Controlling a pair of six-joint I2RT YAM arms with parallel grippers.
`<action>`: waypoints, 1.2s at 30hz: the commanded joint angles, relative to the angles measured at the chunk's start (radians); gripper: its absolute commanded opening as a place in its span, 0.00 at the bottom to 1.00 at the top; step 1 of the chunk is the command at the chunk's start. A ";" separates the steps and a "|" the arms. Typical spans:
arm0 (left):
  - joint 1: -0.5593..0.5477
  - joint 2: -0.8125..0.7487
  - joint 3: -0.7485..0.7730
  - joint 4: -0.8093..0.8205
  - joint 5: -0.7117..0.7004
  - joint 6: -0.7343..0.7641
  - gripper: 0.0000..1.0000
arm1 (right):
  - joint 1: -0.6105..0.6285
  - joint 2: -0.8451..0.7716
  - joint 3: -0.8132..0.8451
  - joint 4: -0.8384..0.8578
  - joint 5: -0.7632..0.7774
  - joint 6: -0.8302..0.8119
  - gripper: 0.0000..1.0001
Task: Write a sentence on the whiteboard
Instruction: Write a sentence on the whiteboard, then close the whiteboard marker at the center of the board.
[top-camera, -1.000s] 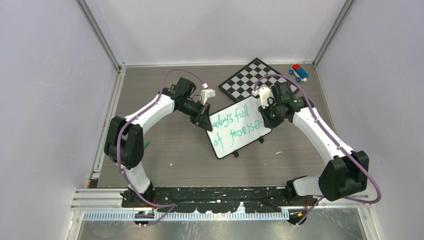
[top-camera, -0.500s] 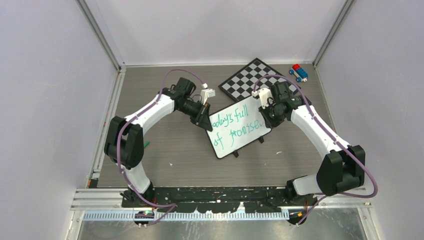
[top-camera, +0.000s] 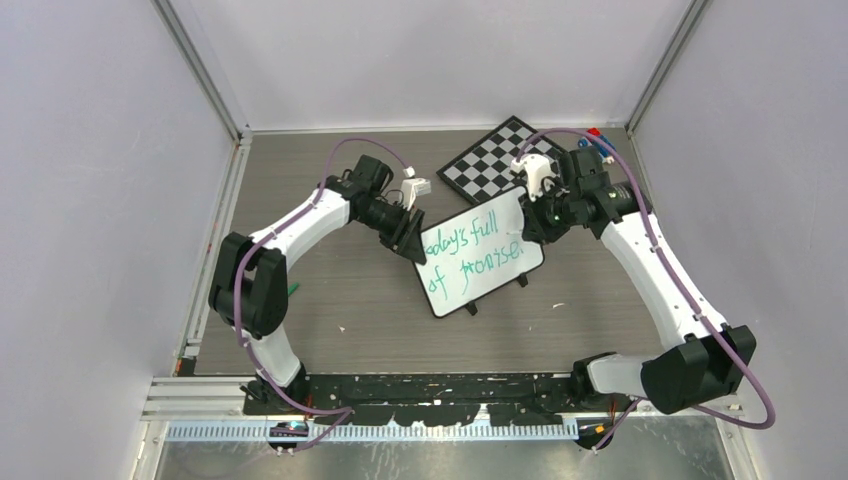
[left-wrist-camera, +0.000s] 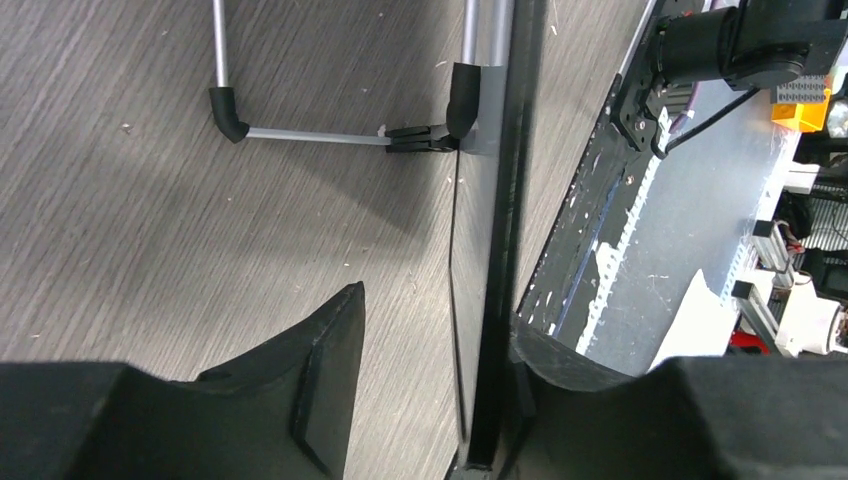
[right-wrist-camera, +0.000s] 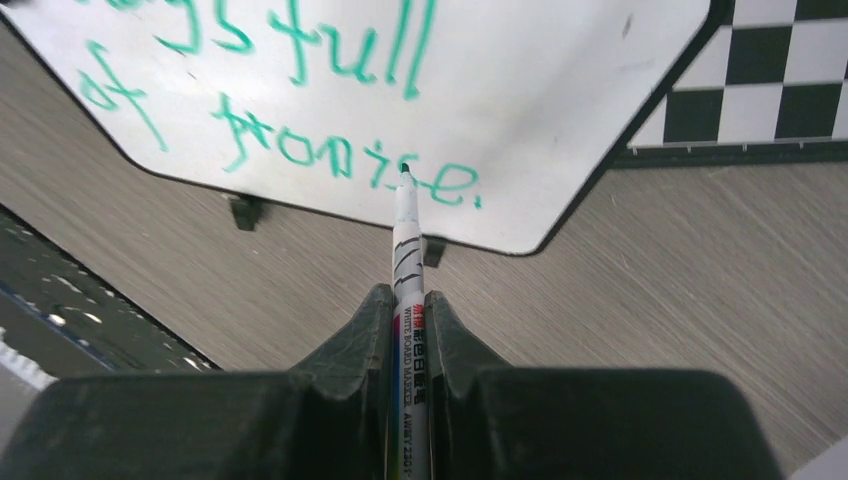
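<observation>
The whiteboard (top-camera: 492, 286) stands tilted on the table's middle, with the green sentence (top-camera: 473, 255) "today's full of promise" in two lines. My left gripper (top-camera: 408, 240) is at its left edge. In the left wrist view the board's dark edge (left-wrist-camera: 495, 200) lies against one finger, the other finger stands apart, so the gripper (left-wrist-camera: 437, 310) is open. My right gripper (top-camera: 541, 222) is shut on a white marker (right-wrist-camera: 408, 260). The marker's tip hovers by the last word of the sentence (right-wrist-camera: 300, 150) on the board (right-wrist-camera: 520, 90).
A black-and-white chessboard (top-camera: 490, 160) lies behind the whiteboard and also shows in the right wrist view (right-wrist-camera: 770, 70). A red-and-blue toy (top-camera: 598, 135) sits at the far right corner, partly hidden by my right arm. A small green piece (top-camera: 292, 290) lies near the left arm.
My right arm has risen, taking the marker off the end of the second line. The left arm and the whiteboard have stayed put.
</observation>
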 joint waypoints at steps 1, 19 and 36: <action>-0.001 -0.064 0.052 -0.012 -0.035 0.021 0.48 | -0.002 -0.022 0.078 -0.022 -0.118 0.049 0.00; 0.546 -0.348 -0.003 -0.240 -0.148 0.286 1.00 | -0.001 -0.024 0.108 0.112 -0.274 0.213 0.00; 0.672 -0.309 -0.373 -0.133 -0.539 0.704 0.63 | -0.001 -0.009 0.058 0.184 -0.456 0.332 0.00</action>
